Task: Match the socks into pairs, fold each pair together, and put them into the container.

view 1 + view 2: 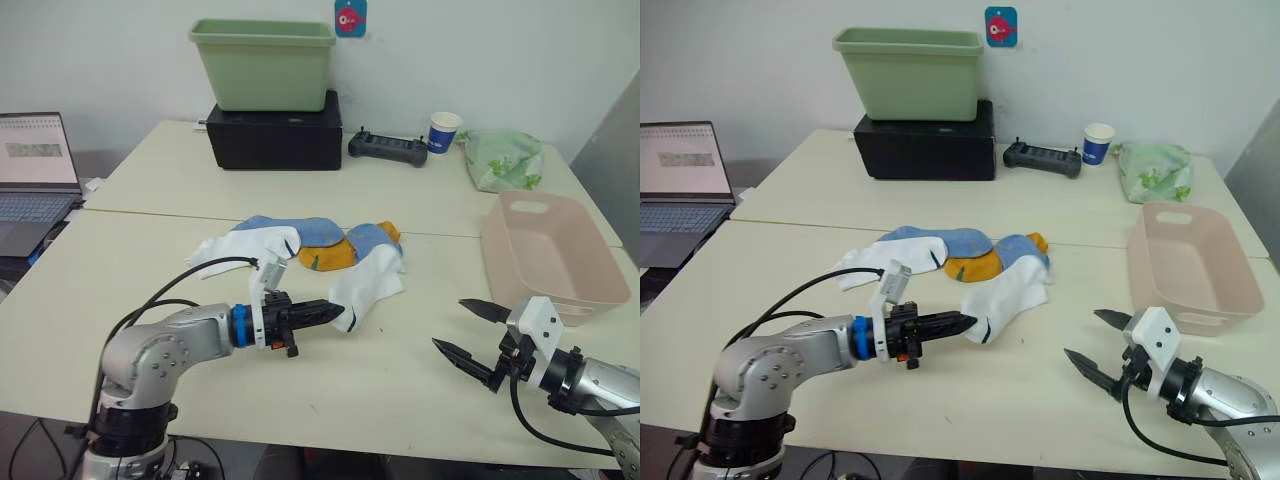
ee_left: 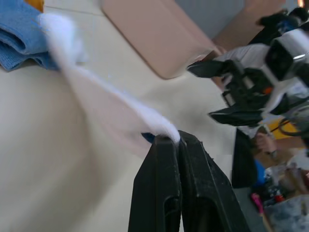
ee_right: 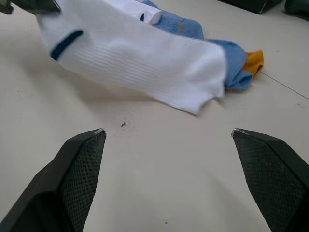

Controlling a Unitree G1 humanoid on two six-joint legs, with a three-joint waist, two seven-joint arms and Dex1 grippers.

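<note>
Left gripper (image 1: 325,312) pinching white sock (image 1: 368,285) edge, right gripper (image 1: 465,327) wide open

We see bare table (image 1: 400,380) between sock pile (image 1: 320,255) and right gripper (image 1: 468,328), free passage. Pink container (image 1: 550,255) stands at right, open from above. Far side crowded: black box (image 1: 275,135), green tub (image 1: 265,62).
</note>
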